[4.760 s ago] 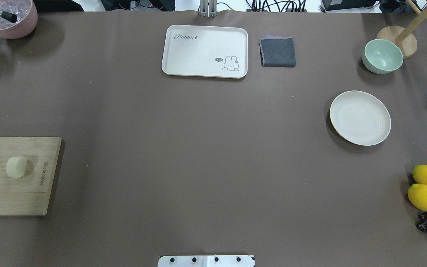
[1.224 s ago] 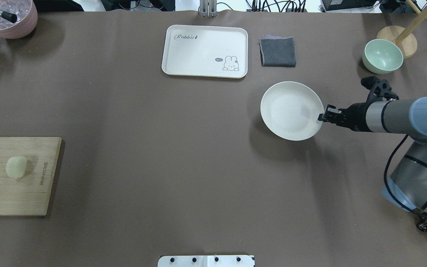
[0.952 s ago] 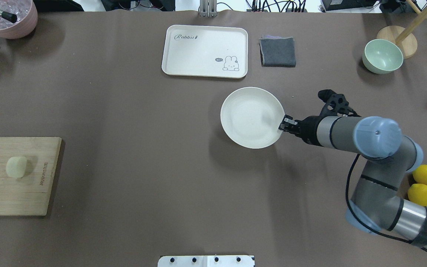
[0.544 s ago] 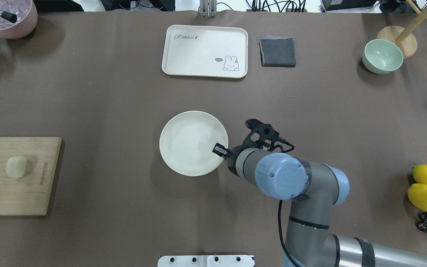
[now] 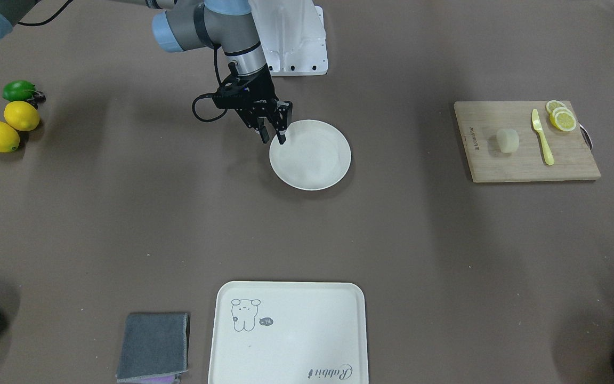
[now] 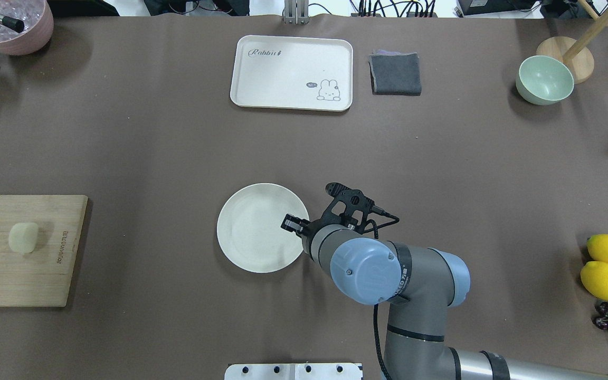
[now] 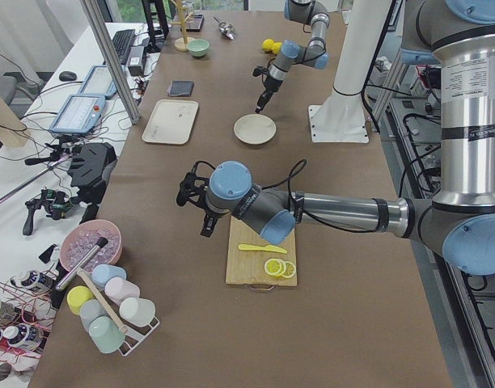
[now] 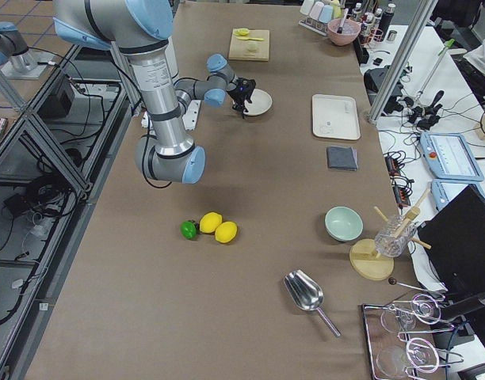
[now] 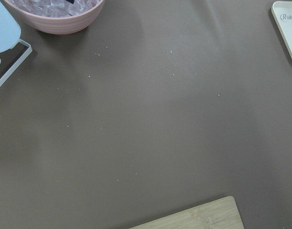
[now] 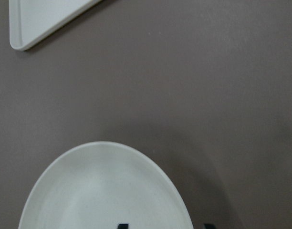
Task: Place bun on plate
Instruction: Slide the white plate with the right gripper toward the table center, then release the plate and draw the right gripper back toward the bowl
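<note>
Matt cream plate (image 6: 251, 235), wooden board (image 6: 29, 279), matt brown tablecloth (image 6: 177, 153)

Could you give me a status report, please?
Right gripper open, jaws astride the plate rim. Left gripper beside the cutting board, state unclear. Bun on the board beside the knife, not yet plated. Path to plate looks open.

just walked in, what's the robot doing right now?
The right gripper sits at the rim of the plate mid-table, with its fingers apart, one on each side of the rim. The bun lies untouched on the cutting board, next to a yellow knife. The left gripper hangs beside the board; I can't tell whether it is open or shut.
</note>
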### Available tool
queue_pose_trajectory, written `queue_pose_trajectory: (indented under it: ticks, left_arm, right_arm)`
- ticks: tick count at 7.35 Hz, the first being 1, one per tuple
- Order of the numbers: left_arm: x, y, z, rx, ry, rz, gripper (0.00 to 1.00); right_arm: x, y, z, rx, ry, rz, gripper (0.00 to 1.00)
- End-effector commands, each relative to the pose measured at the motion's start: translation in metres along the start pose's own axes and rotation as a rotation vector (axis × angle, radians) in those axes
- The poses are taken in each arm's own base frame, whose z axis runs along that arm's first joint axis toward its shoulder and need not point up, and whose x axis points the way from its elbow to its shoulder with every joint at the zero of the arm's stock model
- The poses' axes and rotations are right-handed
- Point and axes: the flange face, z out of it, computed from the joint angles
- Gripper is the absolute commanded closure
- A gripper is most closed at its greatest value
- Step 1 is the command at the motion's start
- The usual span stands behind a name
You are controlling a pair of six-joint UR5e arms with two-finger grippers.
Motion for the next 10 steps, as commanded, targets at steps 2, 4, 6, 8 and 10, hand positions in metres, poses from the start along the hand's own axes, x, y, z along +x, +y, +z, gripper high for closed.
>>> queue_pose_trajectory:
  ticks: [2, 4, 6, 8, 10]
  left_arm:
    - [0.01, 0.003, 0.017, -0.026, -0.011, -0.065, 0.02]
    - [0.049, 0.019, 0.061, -0.065, -0.098, -0.09, 0.03]
    - [0.075, 0.039, 0.102, -0.09, -0.137, -0.105, 0.03]
    - [0.122, 0.069, 0.159, -0.094, -0.148, -0.153, 0.03]
    - [0.142, 0.102, 0.203, -0.106, -0.215, -0.137, 0.03]
  right_arm:
    - [0.029, -0.143, -0.018, -0.078, 0.051, -0.06, 0.0]
    - [0.087, -0.237, -0.067, -0.133, 0.064, -0.161, 0.0]
    - [0.151, -0.32, -0.117, -0.175, 0.073, -0.222, 0.0]
    - [0.233, -0.385, -0.162, -0.202, 0.086, -0.32, 0.0]
    - [0.31, -0.415, -0.198, -0.218, 0.098, -0.417, 0.0]
